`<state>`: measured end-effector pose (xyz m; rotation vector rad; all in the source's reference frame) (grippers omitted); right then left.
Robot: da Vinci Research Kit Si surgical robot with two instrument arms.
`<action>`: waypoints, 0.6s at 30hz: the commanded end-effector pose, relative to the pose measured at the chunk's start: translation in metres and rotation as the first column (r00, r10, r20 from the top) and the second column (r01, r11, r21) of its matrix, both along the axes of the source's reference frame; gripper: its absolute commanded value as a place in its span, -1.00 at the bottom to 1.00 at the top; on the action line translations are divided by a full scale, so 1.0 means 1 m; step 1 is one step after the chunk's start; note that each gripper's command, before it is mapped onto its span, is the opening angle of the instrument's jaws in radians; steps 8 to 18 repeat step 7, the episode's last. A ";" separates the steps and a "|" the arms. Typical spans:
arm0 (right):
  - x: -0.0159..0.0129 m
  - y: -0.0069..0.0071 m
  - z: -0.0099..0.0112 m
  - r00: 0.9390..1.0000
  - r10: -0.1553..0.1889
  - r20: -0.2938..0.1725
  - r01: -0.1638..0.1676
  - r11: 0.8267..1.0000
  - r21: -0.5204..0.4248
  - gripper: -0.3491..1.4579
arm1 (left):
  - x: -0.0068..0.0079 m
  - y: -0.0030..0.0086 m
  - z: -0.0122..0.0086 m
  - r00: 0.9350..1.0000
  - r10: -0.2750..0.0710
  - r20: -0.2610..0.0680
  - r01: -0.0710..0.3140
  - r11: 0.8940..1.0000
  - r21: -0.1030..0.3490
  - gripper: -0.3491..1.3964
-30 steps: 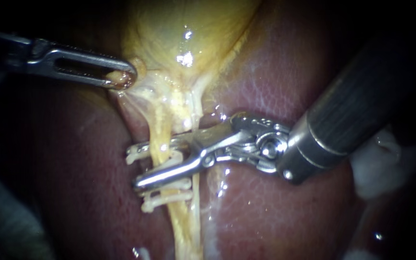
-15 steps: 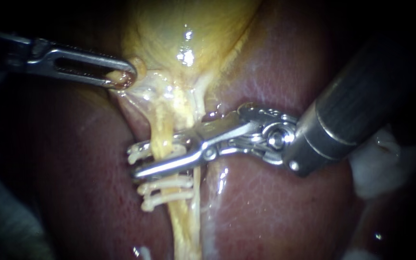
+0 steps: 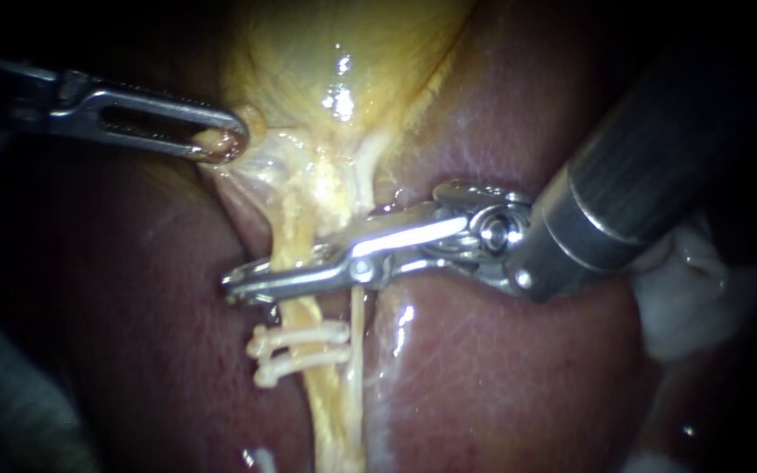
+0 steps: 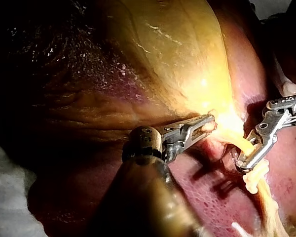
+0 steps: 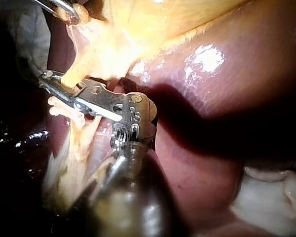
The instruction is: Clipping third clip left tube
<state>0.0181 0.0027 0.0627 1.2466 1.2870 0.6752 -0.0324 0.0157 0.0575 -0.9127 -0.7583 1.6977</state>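
Jaws of my right instrument [image 3: 240,285] are pressed together across the left tube [image 3: 293,236], the yellow strand running down from the gallbladder [image 3: 343,52] over the liver [image 3: 484,377]. They pinch it from both sides just above two white clips [image 3: 304,335] that sit on it side by side. Whether a clip lies inside those jaws is hard to make out, as the metal covers that spot. My left instrument [image 3: 223,144] pinches a fold of tissue at the gallbladder's narrow lower end, well apart from the right one.
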 end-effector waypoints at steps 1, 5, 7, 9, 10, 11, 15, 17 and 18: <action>0.0000 0.0000 0.0001 1.000 0.001 0.001 -0.001 1.000 0.000 -1.00 | 0.0000 0.0000 0.0000 1.000 0.000 0.000 0.000 1.000 0.000 -1.00; -0.0001 0.0000 0.0004 1.000 0.000 0.001 0.000 1.000 -0.002 -1.00 | 0.0000 0.0000 0.0000 1.000 0.000 0.000 0.000 1.000 0.000 -1.00; -0.0001 0.0000 0.0006 1.000 0.003 0.003 -0.003 1.000 -0.003 -1.00 | 0.0000 0.0000 0.0001 1.000 0.000 0.000 0.000 1.000 0.000 -1.00; -0.0001 0.0000 0.0006 1.000 0.003 0.003 -0.003 1.000 -0.003 -1.00 | 0.0000 0.0000 0.0001 1.000 0.000 0.000 0.000 1.000 0.000 -1.00; -0.0001 0.0000 0.0006 1.000 0.003 0.003 -0.003 1.000 -0.003 -1.00 | 0.0000 0.0000 0.0001 1.000 0.000 0.000 0.000 1.000 0.000 -1.00; -0.0001 0.0000 0.0006 1.000 0.003 0.003 -0.003 1.000 -0.003 -1.00 | 0.0000 0.0000 0.0001 1.000 0.000 0.000 0.000 1.000 0.000 -1.00; -0.0001 0.0000 0.0006 1.000 0.003 0.003 -0.003 1.000 -0.003 -1.00 | 0.0000 0.0000 0.0001 1.000 0.000 0.000 0.000 1.000 0.000 -1.00; -0.0001 0.0000 0.0006 1.000 0.003 0.003 -0.003 1.000 -0.003 -1.00 | 0.0000 0.0000 0.0001 1.000 0.000 0.000 0.000 1.000 0.000 -1.00; -0.0001 0.0000 0.0006 1.000 0.003 0.003 -0.003 1.000 -0.003 -1.00 | 0.0000 0.0000 0.0001 1.000 0.000 0.000 0.000 1.000 0.000 -1.00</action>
